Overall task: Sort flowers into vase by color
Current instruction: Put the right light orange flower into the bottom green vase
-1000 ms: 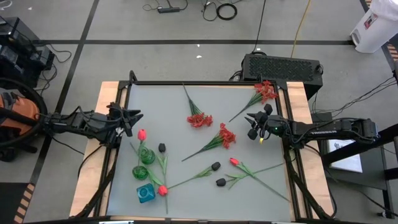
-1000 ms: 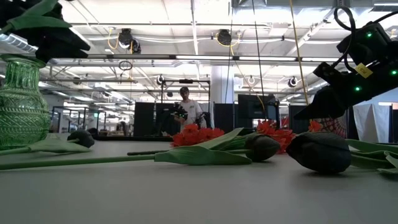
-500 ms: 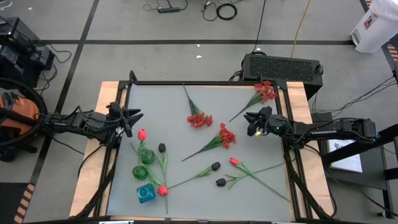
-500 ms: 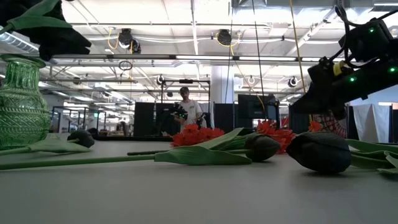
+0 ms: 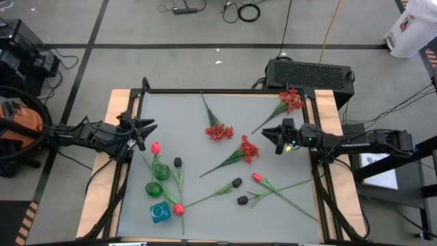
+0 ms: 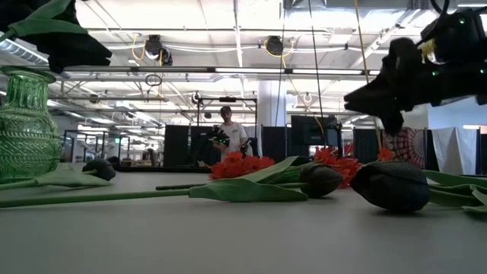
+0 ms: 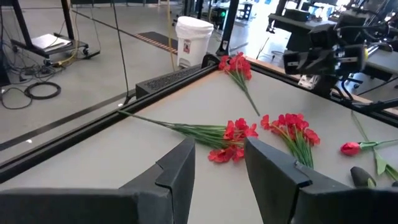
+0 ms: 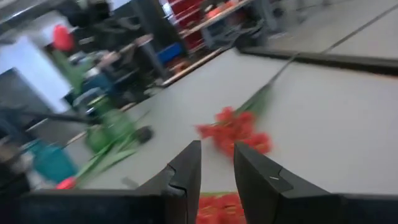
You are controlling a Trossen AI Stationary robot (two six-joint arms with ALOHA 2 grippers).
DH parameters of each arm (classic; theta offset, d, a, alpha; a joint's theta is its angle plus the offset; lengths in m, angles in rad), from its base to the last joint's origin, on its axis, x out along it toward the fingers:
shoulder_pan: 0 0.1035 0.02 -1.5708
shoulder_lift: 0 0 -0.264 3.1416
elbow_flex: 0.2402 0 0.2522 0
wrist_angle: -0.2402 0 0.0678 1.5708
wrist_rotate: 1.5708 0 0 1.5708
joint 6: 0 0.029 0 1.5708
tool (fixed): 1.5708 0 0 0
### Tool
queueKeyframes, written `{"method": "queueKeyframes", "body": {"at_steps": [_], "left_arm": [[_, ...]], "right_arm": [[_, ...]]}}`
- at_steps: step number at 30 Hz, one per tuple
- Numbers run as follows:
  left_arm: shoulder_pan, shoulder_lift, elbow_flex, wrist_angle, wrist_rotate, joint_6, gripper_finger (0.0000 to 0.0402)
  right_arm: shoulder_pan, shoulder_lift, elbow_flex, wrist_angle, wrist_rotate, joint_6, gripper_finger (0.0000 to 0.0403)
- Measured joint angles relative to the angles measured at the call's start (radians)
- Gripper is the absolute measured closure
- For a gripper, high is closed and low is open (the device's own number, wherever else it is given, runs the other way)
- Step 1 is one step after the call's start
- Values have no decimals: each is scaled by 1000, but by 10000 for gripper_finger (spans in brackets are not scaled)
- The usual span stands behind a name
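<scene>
**Q:** How much of the sorting is judged complete?

**A:** Very little. In the high view, a green vase (image 5: 158, 171) at lower left holds one red tulip (image 5: 156, 147). A blue vase (image 5: 159, 212) stands just below it; a second red tulip (image 5: 178, 209) is seen beside it, but whether it is inside cannot be told.

**Q:** What is left on the table (image 5: 184, 116)?

**A:** Three frilly red sprays: one at centre (image 5: 219, 131), one right of centre (image 5: 247, 149), one at the upper right edge (image 5: 291, 100). Three black buds (image 5: 236, 182) and a third red tulip (image 5: 257, 177) lie in the lower half.

**Q:** How are the grippers positioned?

**A:** The right gripper (image 5: 275, 136) is held above the table at right, near the right-of-centre spray; its fingers stand slightly apart and nothing is clamped. The left gripper (image 5: 142, 130) waits at the left edge, fingers likewise apart and empty.

**Q:** Which step is presumed current?

**A:** An approach to a red spray is presumed; no pick is yet made.
</scene>
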Motion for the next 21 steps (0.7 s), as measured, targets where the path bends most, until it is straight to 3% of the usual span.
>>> {"method": "queueKeyframes", "body": {"at_steps": [5,11,21], "left_arm": [[0,0,0,0,0,0,256],[0,0,0,0,-1,0,256],[0,0,0,0,-2,0,256]], "right_arm": [[3,0,119,-209,-93,11,316],[38,0,306,-522,-88,-79,316],[121,0,451,-679,-84,-90,316]]}}
